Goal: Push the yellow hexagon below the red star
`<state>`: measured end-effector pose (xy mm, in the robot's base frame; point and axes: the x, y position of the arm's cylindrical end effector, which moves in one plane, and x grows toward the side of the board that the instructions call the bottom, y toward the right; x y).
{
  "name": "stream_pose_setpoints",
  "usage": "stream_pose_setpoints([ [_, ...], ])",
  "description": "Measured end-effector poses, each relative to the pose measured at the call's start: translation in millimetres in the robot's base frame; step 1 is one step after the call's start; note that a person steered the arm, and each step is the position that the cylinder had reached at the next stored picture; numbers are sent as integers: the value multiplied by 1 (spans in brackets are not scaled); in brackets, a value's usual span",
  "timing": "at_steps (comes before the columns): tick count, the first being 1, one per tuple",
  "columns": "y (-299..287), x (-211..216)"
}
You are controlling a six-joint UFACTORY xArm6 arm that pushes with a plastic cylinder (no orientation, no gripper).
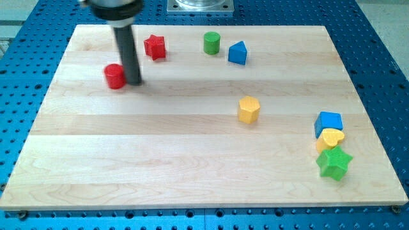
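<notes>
The yellow hexagon [249, 109] sits right of the board's middle. The red star [154, 47] lies near the top edge, left of centre. My tip [133, 82] rests on the board at the left, just right of a red cylinder [115, 76] and nearly touching it. The tip is below and left of the red star, and far left of the yellow hexagon.
A green cylinder [211, 43] and a blue triangle [238, 53] sit near the top centre. A blue cube [328, 123], a yellow heart [330, 138] and a green star [334, 163] cluster at the right edge. The wooden board [192, 179] lies on a blue table.
</notes>
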<state>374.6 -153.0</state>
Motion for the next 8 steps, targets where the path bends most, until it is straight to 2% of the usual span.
stream_pose_setpoints([
  [1, 11, 21],
  [2, 29, 71],
  [3, 65, 128],
  [4, 133, 188],
  [5, 206, 193],
  [6, 248, 193],
  [7, 272, 179],
  [8, 297, 142],
])
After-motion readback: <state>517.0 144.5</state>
